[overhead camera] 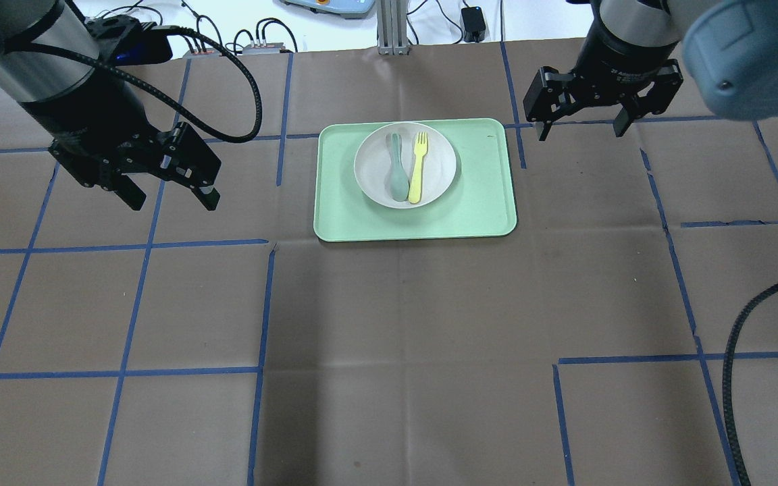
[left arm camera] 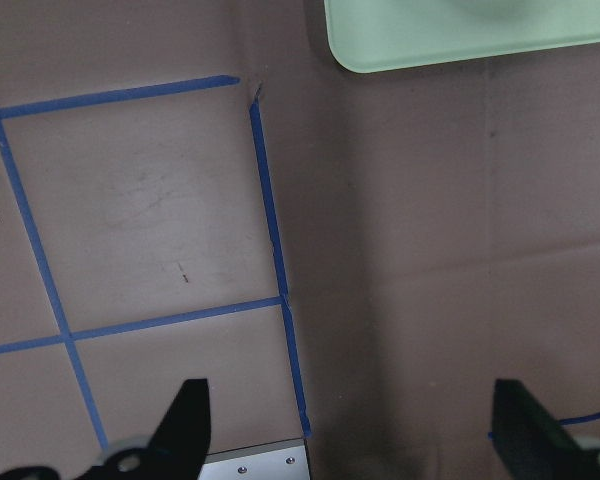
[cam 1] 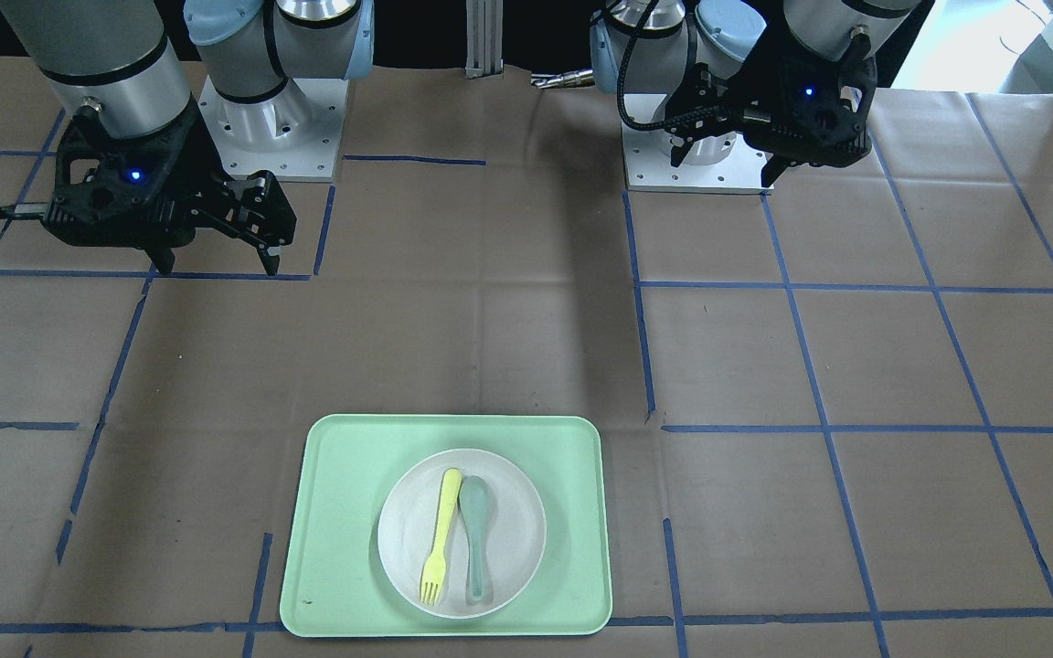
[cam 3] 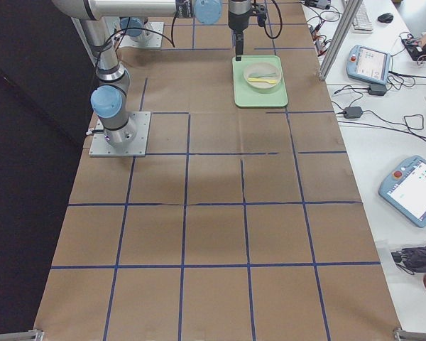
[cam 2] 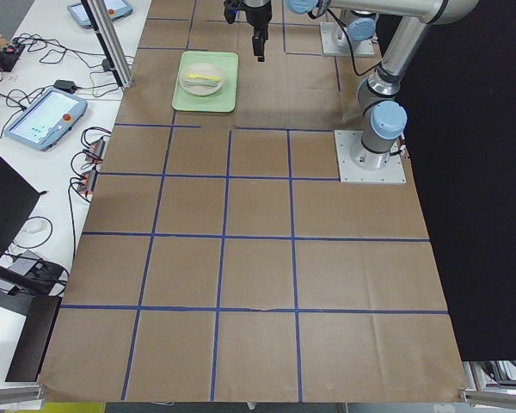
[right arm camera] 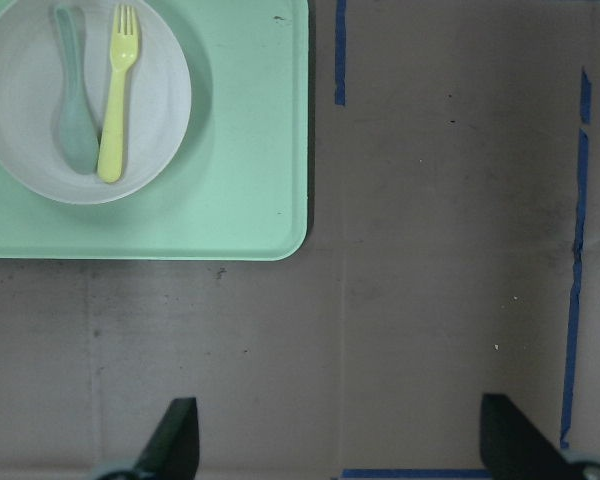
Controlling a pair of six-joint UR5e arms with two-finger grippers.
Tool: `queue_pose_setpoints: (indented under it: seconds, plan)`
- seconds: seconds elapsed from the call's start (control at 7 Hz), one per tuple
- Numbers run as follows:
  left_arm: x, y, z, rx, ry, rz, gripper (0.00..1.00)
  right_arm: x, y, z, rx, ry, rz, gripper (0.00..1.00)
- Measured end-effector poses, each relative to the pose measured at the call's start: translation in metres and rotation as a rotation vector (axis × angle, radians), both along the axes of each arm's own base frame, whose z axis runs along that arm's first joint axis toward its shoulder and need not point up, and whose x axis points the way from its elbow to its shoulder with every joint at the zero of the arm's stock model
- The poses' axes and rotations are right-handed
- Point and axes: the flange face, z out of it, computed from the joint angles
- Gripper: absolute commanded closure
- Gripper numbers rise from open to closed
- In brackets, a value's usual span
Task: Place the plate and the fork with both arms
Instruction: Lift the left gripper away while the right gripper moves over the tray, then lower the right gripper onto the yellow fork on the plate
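Yellow fork point(overhead camera: 418, 169) is lying on the plate point(overhead camera: 440, 165); left and right jaws are standing wide, empty.

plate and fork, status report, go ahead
Left gripper open, empty; right gripper open, empty; both clear of mint-green rectangular tray. Slim yellow plastic fork lies in round off-white plate on tray. Grey-green spoon alongside fork, crowding the pick.

Count: 1 plate point(overhead camera: 439, 165), 1 yellow fork point(overhead camera: 418, 167), 1 grey-green spoon point(overhead camera: 397, 169), 1 mint-green tray point(overhead camera: 477, 196). 2 arms: left arm point(overhead camera: 31, 61), right arm point(overhead camera: 632, 27). 2 end effectors: left end effector point(overhead camera: 173, 202), right end effector point(overhead camera: 581, 133), two fingers each. 2 teach pendants, near teach pendant point(cam 3: 417, 186) and far teach pendant point(cam 3: 367, 55). 1 surface point(overhead camera: 396, 337).
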Motion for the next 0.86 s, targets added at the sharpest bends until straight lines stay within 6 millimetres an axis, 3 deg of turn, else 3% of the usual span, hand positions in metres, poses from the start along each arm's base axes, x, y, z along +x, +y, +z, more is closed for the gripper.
queue_pose_setpoints:
  seconds: [0.43,0.71,0.86]
  plan:
    - [-0.001,0.027,-0.002,0.003,-0.009,0.057,0.0,0.073,-0.059,-0.035,0.015,-0.005,-0.027,0.0]
    - [-0.001,0.03,-0.002,0.001,-0.011,0.062,0.0,0.129,-0.091,-0.079,0.047,-0.001,-0.074,0.0]
    - [-0.001,0.031,-0.002,0.002,-0.011,0.061,0.0,0.147,-0.102,-0.104,0.057,0.002,-0.085,0.03]
